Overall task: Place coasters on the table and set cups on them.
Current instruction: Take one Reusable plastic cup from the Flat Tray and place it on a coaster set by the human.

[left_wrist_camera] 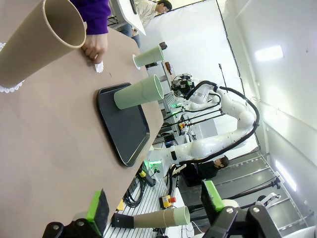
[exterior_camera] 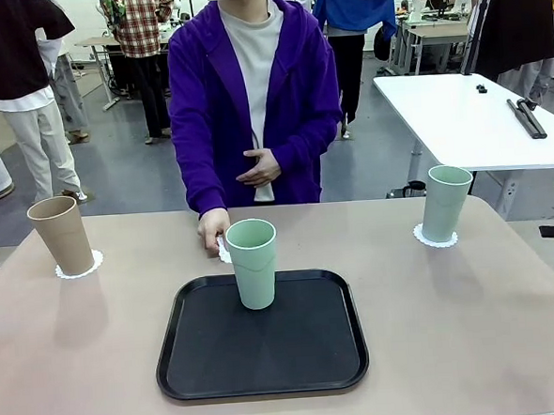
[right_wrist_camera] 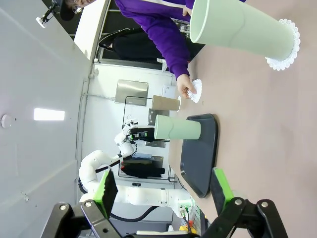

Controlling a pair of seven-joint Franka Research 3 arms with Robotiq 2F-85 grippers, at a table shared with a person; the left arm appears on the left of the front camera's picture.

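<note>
Beyond the tray (exterior_camera: pixel 202 367), a person's hand (exterior_camera: pixel 212 228) lays the third coaster (exterior_camera: pixel 223 250) on the table (exterior_camera: pixel 472 327); next, the tray's mint cup (exterior_camera: pixel 253 263) likely needs lifting onto it, with left gripper (left_wrist_camera: pixel 153 203) and right gripper (right_wrist_camera: pixel 164 191) both wide, empty.

A tan cup (exterior_camera: pixel 62 235), mint cups (exterior_camera: pixel 253 263), white lacy coasters (exterior_camera: pixel 90 267), black tray (exterior_camera: pixel 267 354), beige table (exterior_camera: pixel 79 351).

The cups (exterior_camera: pixel 253 263) looked matt and smooth, the coasters (exterior_camera: pixel 435 237) lacy paper, the tray (exterior_camera: pixel 261 345) semi-gloss black plastic, the tabletop (exterior_camera: pixel 79 351) matt.
</note>
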